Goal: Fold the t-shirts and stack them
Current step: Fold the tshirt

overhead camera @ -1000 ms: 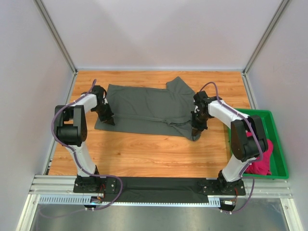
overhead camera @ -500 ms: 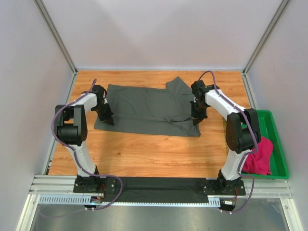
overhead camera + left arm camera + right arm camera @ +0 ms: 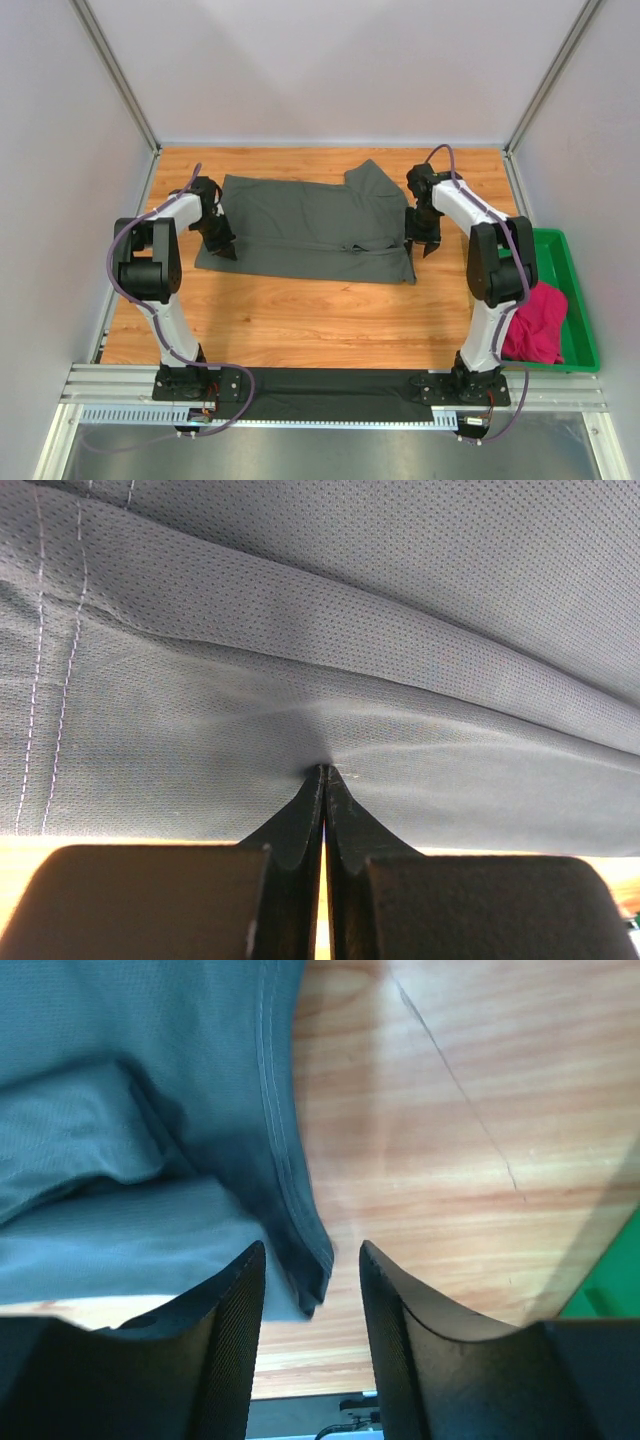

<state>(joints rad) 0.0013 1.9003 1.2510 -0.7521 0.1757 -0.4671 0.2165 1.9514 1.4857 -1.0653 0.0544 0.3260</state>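
Observation:
The dark charcoal grey t-shirt (image 3: 310, 225) lies partly folded on the wooden table, a sleeve flap sticking up at its right top. My left gripper (image 3: 224, 248) is shut, pinching the shirt's cloth (image 3: 320, 730) near its left front corner. My right gripper (image 3: 422, 244) is open just off the shirt's right edge; in the right wrist view the hem corner (image 3: 300, 1250) lies between the fingers (image 3: 235, 1330), not gripped. The magenta-pink t-shirt (image 3: 540, 322) lies crumpled in the green tray.
The green plastic tray (image 3: 571, 290) stands at the table's right edge next to the right arm. Grey enclosure walls and metal posts ring the table. Bare wood (image 3: 300, 320) stretches between the shirt and the arm bases.
My right gripper has moved back and to the right, off the shirt's right front corner, and the cloth it carried now lies flat. The left gripper has not moved.

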